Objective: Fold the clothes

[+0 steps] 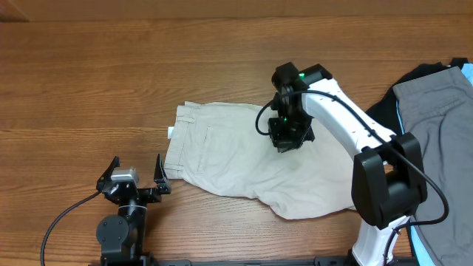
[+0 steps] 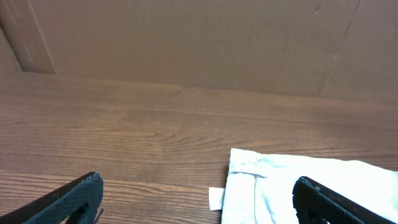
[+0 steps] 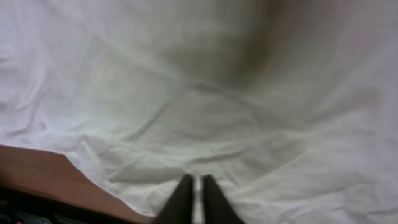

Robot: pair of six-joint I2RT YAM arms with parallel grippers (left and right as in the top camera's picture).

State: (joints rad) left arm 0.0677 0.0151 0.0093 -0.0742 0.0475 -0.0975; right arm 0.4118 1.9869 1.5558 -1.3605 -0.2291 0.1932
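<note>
The clothes [image 1: 236, 159], a pair of cream shorts, lie spread flat on the wooden table [image 1: 111, 74], waistband to the left with a small white tag [image 1: 171, 132]. My right gripper [image 1: 287, 142] points down onto the shorts' upper middle. In the right wrist view its tips [image 3: 194, 180] are pressed together with nothing pinched between them. My left gripper [image 1: 137, 171] rests open at the table's front, just left of the waistband. From the left wrist, the shorts' corner [image 2: 298, 180] and tag [image 2: 216, 198] lie between the wide-apart fingers [image 2: 198, 180], untouched.
A grey garment [image 1: 436, 133] lies over a black one [image 1: 410, 85] at the table's right edge, beside the right arm's base [image 1: 388, 185]. Bare wood stretches behind and left of the shorts. A brown wall [image 2: 186, 37] backs the table.
</note>
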